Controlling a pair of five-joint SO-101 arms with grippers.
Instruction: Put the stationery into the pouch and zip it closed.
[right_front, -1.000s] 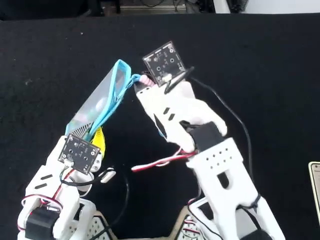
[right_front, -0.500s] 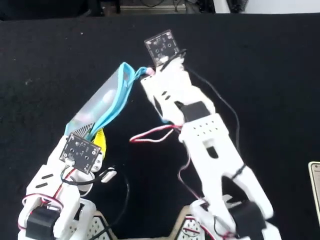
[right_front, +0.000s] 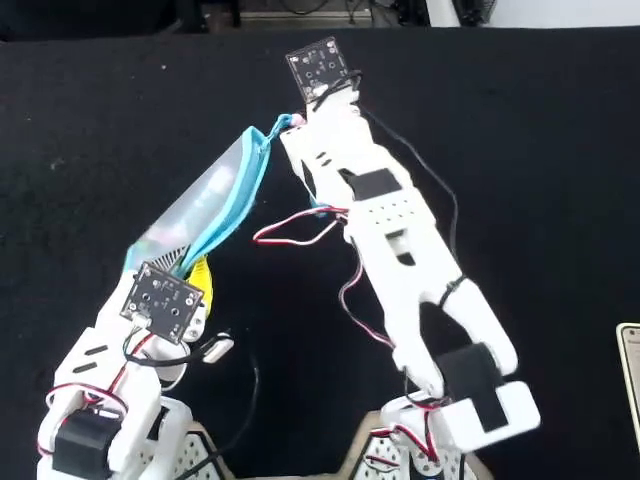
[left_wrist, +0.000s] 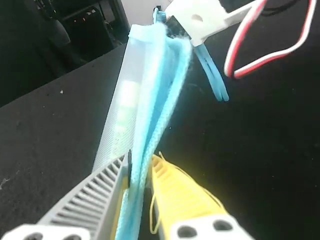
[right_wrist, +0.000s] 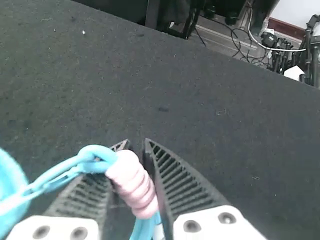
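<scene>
Black table (right_front: 540, 120). High view gives the whole pouch (right_front: 205, 200), stretched between 2 grippers. Its long axis is diagonal: near end at left gripper (left_wrist: 137, 182), far end pointing away at right gripper (right_wrist: 135, 147). Left wrist view: left gripper clamped on the pouch end. Right wrist view: right gripper pinching the pink pull (right_wrist: 132, 187).

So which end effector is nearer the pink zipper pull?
Right. The right end effector is clamped on the pink zipper pull; the left end effector grips the pouch at its opposite end.
</scene>
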